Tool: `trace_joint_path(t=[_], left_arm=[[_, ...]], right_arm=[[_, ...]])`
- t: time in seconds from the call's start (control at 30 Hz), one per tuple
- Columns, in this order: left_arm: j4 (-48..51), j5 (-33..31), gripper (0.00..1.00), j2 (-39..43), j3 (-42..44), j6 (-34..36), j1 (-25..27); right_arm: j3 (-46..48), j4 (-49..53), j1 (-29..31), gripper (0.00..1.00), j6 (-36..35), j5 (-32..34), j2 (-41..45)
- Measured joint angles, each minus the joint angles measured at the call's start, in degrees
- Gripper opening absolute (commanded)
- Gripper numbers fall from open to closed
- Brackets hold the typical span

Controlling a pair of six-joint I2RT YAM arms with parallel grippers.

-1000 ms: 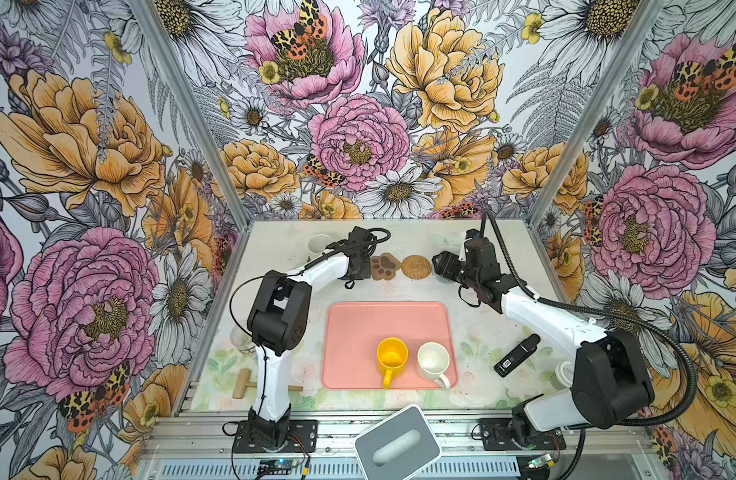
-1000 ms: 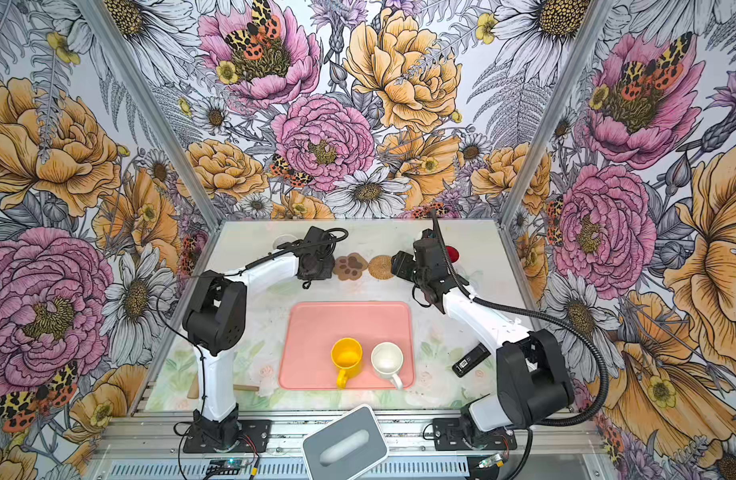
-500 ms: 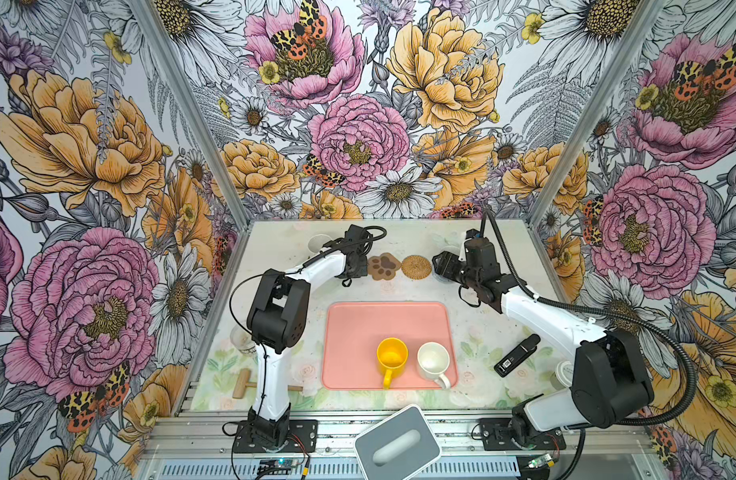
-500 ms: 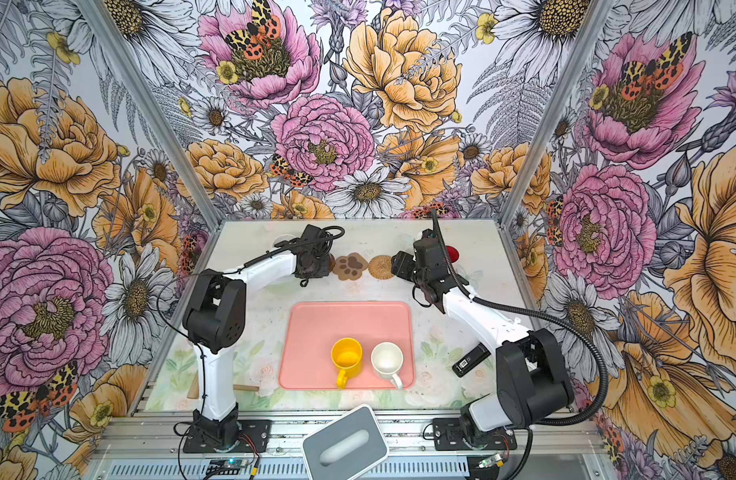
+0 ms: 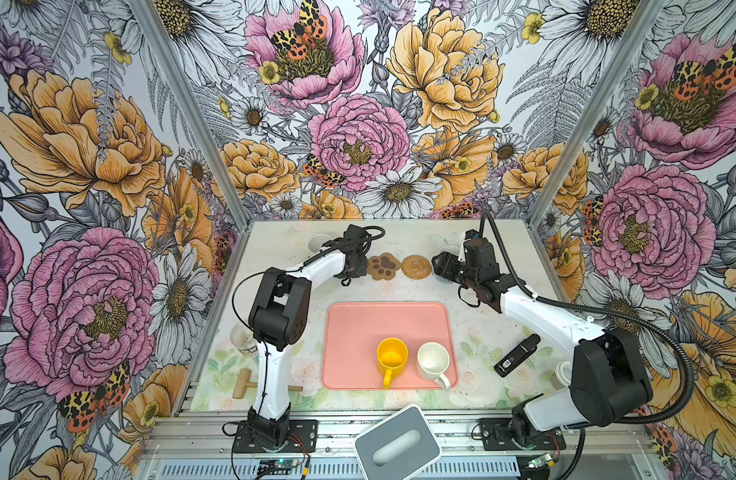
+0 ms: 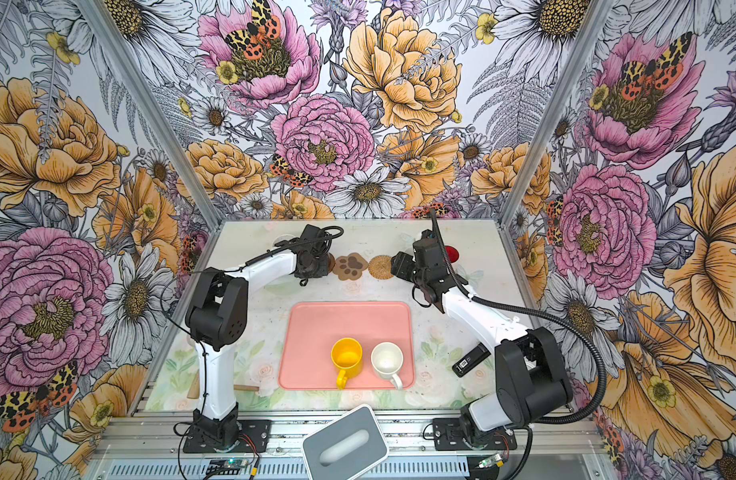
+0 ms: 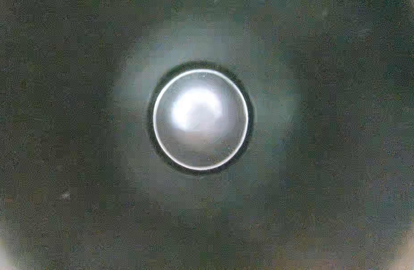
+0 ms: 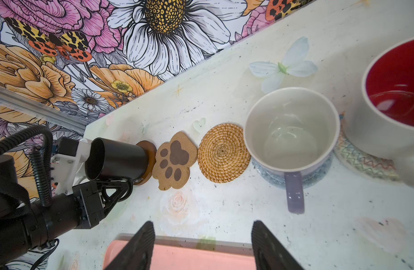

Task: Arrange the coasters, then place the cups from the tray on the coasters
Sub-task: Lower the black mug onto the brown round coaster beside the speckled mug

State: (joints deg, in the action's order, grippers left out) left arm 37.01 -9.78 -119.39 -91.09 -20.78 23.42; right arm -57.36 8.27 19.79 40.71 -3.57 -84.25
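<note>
Sitting at the front edge, between the arm bases, is a grey box (image 5: 396, 441). Beyond it the tray (image 5: 358, 328) lies flat mid-table. On its near half stand the yellow cup (image 5: 392, 353) and, just beside it on the right, the white cup (image 5: 433, 359), both upright with handles toward the front. Past the tray's far rim the right gripper (image 8: 202, 224) hangs over bare table, its fingers (image 8: 140, 245) wide apart and empty. Farther back the coasters run in a line across the table. At its left end the black cup (image 8: 117, 159) stands on a brown disc (image 8: 152, 161). The left gripper (image 8: 125, 183) is at the cup's side, fingers narrow and closed on it. The handle itself is hidden, and the left wrist view looks straight down into the dark cup. Next come the bare paw coaster (image 8: 172, 161), touching the disc, and the bare rattan coaster (image 8: 222, 153) just beside it. Then the lavender cup (image 8: 291, 131) stands on the grey-blue coaster (image 8: 318, 178), and the red-lined cup (image 8: 393, 100) on the cream coaster (image 8: 365, 163).
</note>
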Motion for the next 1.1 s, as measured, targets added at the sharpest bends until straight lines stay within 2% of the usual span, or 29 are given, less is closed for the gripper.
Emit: trace_joint_path(t=[0.3, 0.67, 1.1], left_arm=[[0.39, 0.94, 0.0, -1.09, -1.73, 0.0, -0.42], [0.42, 0.94, 0.3, -1.09, -1.84, 0.17, -0.42], [0.42, 0.92, 0.35, -1.09, -2.25, 0.42, -0.42]], right_arm=[[0.0, 0.02, 0.0, 0.68, 0.0, -0.02, 0.0], [0.0, 0.0, 0.0, 0.68, 0.0, -0.26, 0.0], [0.0, 0.0, -0.02, 0.68, 0.0, -0.42, 0.0]])
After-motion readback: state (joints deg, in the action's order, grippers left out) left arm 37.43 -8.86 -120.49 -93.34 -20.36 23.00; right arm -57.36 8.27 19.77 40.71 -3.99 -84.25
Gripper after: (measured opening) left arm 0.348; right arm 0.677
